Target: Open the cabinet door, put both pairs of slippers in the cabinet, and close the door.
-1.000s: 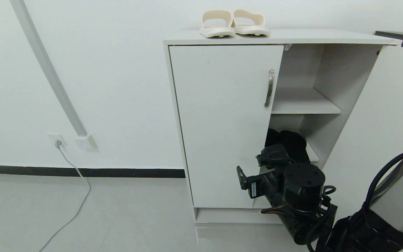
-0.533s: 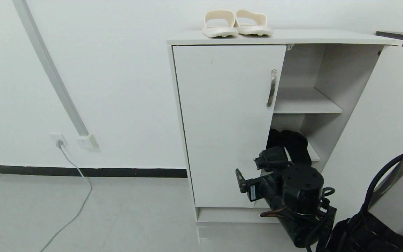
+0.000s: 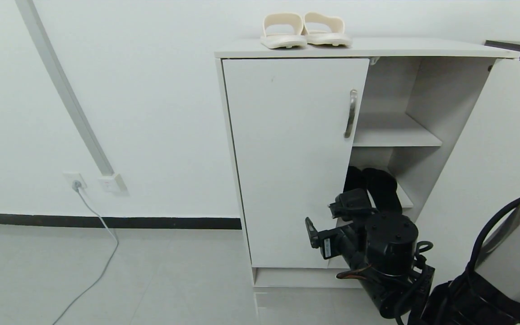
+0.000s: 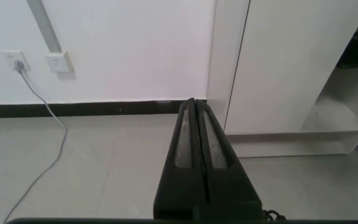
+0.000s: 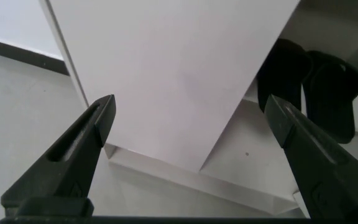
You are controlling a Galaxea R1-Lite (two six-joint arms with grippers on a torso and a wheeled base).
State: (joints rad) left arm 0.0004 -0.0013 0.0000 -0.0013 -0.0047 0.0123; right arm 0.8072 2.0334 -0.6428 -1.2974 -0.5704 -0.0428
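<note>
Right tool [image 3: 331, 217]: fingers spread wide, nothing between them. It sits low in front of the cabinet [image 3: 445, 47], level with the bottom compartment. One finger is in front of the lower free edge of the left door [image 3: 287, 158], the other in front of the open right bay. Whether either finger touches the door cannot be told.

Left tool [image 4: 194, 109]: fingers pressed flat together, holding nothing. It is above the floor [image 4: 104, 168] and points toward the cabinet's lower left corner, well apart from it.

Black slippers [image 3: 379, 187]: one pair, side by side on the lower shelf [image 5: 241, 155] inside the right bay. Their heels face outward, just beyond the right tool.

Upper shelf [image 3: 391, 131]: white board, one level above the black pair.

Left door: white, closed flush, with an upright metal handle [image 3: 349, 113] near its inner edge.

Right door [image 3: 499, 149]: white, swung fully outward on the robot's right.

Cream slippers [image 3: 305, 30]: one pair, side by side on the cabinet top toward its left half, toes facing the wall.

Cabinet: white, two-door, standing against a white wall [image 3: 151, 90] on a pale tiled floor.

Wall fittings: grey conduit [image 3: 61, 85] runs diagonally down to a small white box [image 3: 112, 183]. Beside the box is a socket [image 3: 76, 183], with a grey cable [image 3: 102, 253] trailing from it to the floor.

Baseboard [image 3: 106, 222]: black strip where wall meets floor, ending at the cabinet's left side.
</note>
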